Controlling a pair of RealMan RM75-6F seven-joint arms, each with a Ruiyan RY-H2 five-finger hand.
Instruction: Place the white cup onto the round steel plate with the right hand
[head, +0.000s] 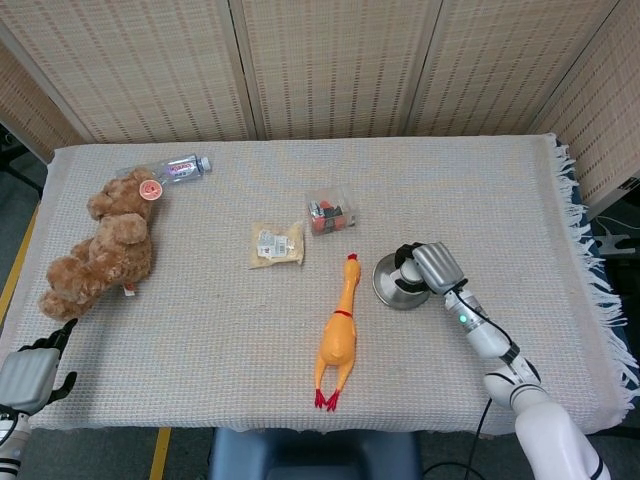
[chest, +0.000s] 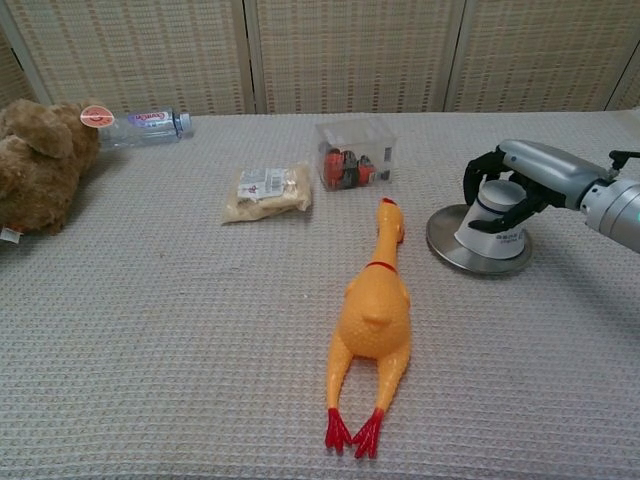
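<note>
The white cup stands upside down on the round steel plate, right of the table's middle. My right hand comes in from the right and wraps its fingers over the cup's top and sides. In the head view the same right hand covers most of the cup on the plate. My left hand hangs off the table's front left corner with its fingers open and nothing in it.
A yellow rubber chicken lies just left of the plate. Behind it are a clear box of small parts and a snack packet. A teddy bear and a water bottle lie at the far left.
</note>
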